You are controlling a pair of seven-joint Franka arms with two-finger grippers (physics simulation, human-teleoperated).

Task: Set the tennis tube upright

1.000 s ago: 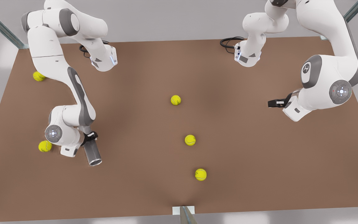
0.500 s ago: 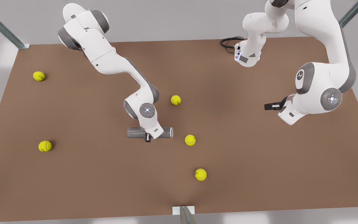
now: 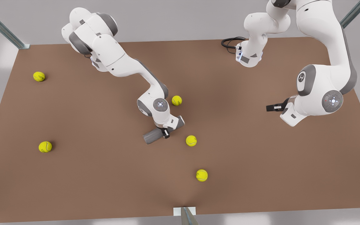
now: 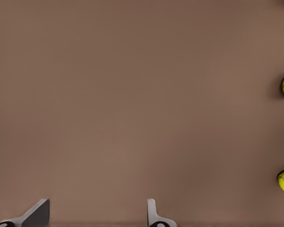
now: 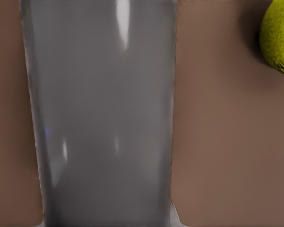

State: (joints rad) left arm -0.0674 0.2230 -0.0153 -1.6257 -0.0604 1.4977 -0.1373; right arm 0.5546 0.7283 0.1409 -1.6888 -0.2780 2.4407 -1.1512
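Looking over my brown table (image 3: 73,175) first, I have the right arm reaching to its middle, and the right gripper (image 3: 165,132) pinches the tennis tube (image 3: 153,137) across its body. That tube sits tilted, its dark-grey length running out to both sides of the claw; up close it is the grey wall (image 5: 101,118) right in front of the wrist camera. My left gripper (image 3: 273,107) waits well apart toward the front view's right, fingers (image 4: 153,215) spread with nothing between them. One tennis ball (image 3: 191,140) lies just beside the pinching claw, another ball (image 3: 176,100) near behind it. I judge the risk is the smooth tube slipping or swinging in the pinch while turning, or its end knocking the nearby ball and landing crooked.
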